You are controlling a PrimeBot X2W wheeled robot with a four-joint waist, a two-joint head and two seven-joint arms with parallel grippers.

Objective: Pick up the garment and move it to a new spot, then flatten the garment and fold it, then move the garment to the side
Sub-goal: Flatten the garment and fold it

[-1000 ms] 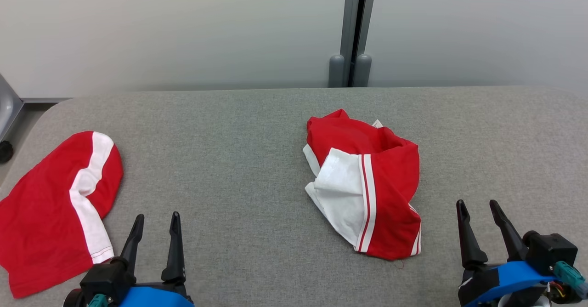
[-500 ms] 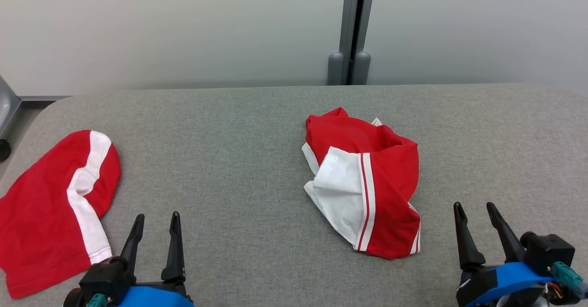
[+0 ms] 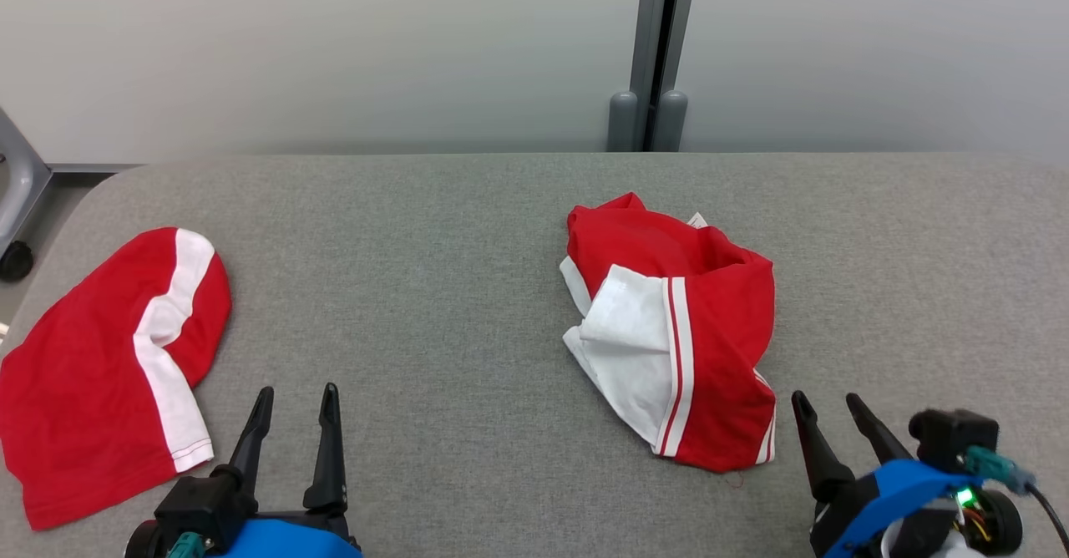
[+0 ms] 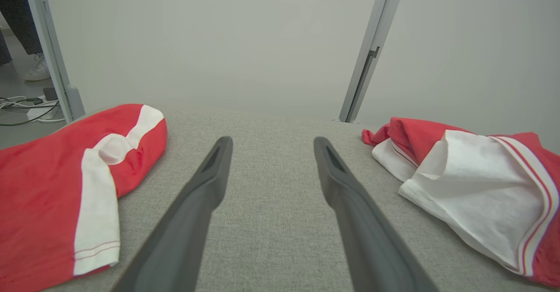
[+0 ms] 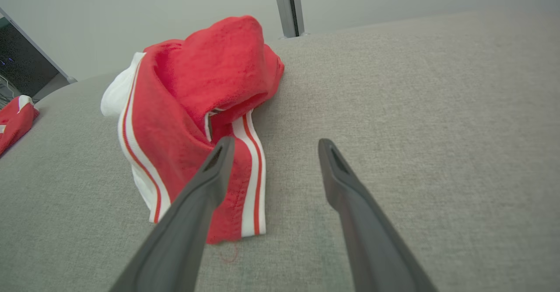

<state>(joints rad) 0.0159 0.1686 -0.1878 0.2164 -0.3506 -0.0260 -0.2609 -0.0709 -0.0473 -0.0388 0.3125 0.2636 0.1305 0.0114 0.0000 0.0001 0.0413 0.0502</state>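
Left end effector (image 3: 298, 391), right end effector (image 3: 827, 397) (both gaping, empty); two garments (image 3: 718, 332) (image 3: 75, 374) apart.

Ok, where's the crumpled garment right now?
In the head view, the crumpled garment lies right of centre on the grey table, just ahead and left of the right claw.

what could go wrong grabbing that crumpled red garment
1. The crumpled garment is bunched in layers; the open right tool might pinch only one layer, leaving it tangled.
2. The second red garment lies at the table edge near the left tool; a sweep could drag it off.
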